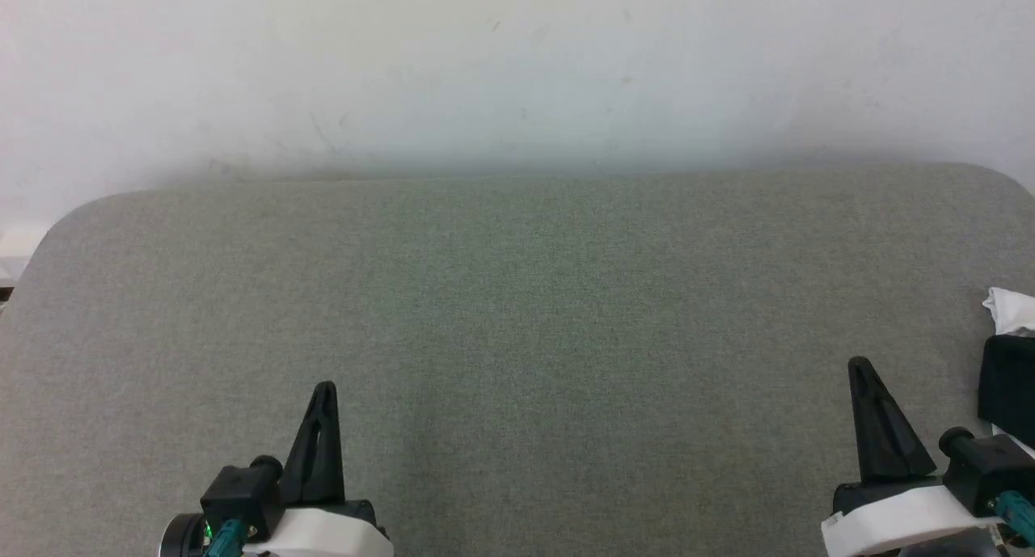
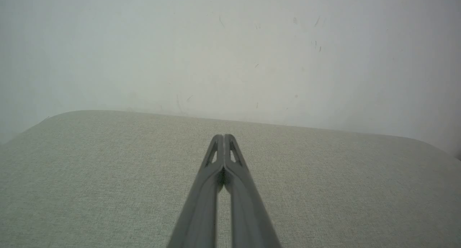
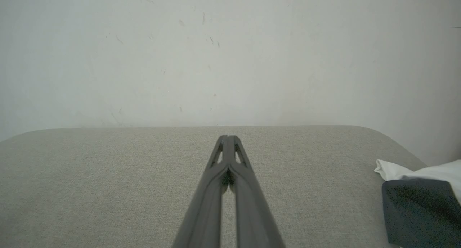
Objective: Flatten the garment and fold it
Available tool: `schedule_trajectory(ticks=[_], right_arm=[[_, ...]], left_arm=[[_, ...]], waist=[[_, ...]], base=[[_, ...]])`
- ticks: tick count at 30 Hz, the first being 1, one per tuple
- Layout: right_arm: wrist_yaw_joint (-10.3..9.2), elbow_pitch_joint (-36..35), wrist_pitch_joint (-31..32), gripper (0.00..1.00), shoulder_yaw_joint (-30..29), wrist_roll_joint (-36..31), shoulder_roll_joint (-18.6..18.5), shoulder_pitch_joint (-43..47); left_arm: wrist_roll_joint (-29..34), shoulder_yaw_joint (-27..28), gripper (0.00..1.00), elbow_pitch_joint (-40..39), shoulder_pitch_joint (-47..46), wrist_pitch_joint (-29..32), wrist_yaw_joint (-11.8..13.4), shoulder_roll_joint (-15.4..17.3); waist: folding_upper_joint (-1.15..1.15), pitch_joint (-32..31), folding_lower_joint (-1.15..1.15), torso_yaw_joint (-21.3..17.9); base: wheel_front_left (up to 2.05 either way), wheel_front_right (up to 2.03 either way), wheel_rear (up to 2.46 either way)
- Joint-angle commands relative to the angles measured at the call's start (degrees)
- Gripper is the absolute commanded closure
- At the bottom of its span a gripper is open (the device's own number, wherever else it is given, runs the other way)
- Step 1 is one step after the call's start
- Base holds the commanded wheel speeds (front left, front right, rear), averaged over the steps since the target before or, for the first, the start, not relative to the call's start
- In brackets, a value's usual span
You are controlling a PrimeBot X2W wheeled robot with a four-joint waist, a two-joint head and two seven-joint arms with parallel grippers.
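Observation:
The garment [image 1: 1009, 355] lies bunched at the right edge of the grey padded table [image 1: 517, 314], showing a white part and a black part; most of it runs out of view. In the right wrist view the garment [image 3: 421, 201] sits to the right of my fingers, apart from them. My right gripper [image 1: 859, 367] is at the lower right, shut with nothing in it, its fingertips pressed together [image 3: 227, 137]. My left gripper [image 1: 325, 387] is at the lower left, also shut and empty, tips touching [image 2: 223, 135]. Both hover over bare fabric.
A pale wall [image 1: 517, 72] rises right behind the table's far edge. The table's rounded far-left corner [image 1: 73, 217] and far-right corner [image 1: 1003, 177] show. Bare grey surface spreads between and ahead of the two grippers.

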Motion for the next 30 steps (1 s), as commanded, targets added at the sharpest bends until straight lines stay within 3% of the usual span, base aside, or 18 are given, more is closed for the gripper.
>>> schedule_trajectory(ticks=[1,30], right_arm=[[0.0,-0.1,0.4,1.0,0.1,-0.2,0.0,-0.2],[-0.03,-0.9,3.5,1.0,0.9,-2.0,0.3,-1.3]], left_arm=[[0.3,0.1,1.0,-0.1,-0.1,0.4,-0.1,0.0],[2.6,1.0,1.0,-1.0,-1.2,3.8,-0.5,0.0]], waist=[[0.0,0.0,0.0,0.0],[0.0,0.0,0.0,-0.1]], base=[[0.0,0.0,0.0],[0.0,0.0,0.0]])
